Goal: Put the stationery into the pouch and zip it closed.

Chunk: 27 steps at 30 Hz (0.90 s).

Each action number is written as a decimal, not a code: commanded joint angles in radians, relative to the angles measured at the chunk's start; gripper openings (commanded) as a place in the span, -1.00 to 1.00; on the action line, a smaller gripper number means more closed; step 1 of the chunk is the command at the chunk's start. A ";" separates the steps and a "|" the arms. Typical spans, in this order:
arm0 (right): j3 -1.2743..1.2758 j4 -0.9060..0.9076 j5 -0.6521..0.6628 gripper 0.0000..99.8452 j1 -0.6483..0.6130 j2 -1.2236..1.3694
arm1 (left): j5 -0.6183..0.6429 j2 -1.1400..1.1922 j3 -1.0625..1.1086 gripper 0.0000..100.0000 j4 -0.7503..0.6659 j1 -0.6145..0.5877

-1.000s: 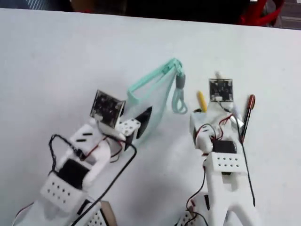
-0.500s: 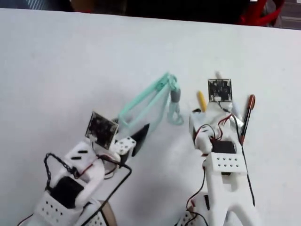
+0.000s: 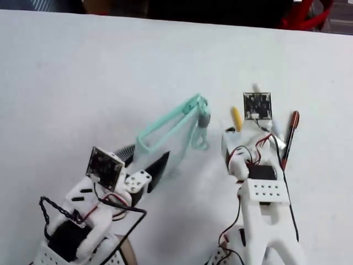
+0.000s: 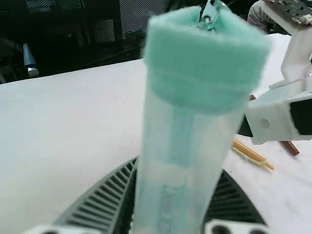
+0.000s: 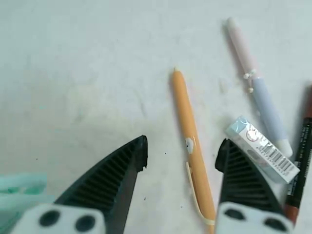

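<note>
Left gripper (image 4: 170, 209) is clamped on the pouch's (image 3: 168, 135) near end, propping it on edge; right gripper (image 5: 183, 144) hangs beside the pouch's zip end, jaws apart, astride the orange pen (image 5: 181, 97); eraser (image 5: 263, 148), pastel pen (image 5: 256, 83) and dark red pen (image 5: 302, 151) lie farther from the pouch; best to pinch the orange pen mid-barrel while the pouch is held steady.

A white table (image 3: 83, 72) spans the high view. Beyond its far edge, 1 red curved frame (image 3: 314, 16) stands against a dark background.
</note>
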 commanded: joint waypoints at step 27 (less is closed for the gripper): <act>0.040 -0.074 0.091 -0.55 -0.065 -0.015 | -0.206 -0.004 0.227 -0.95 -0.709 -0.042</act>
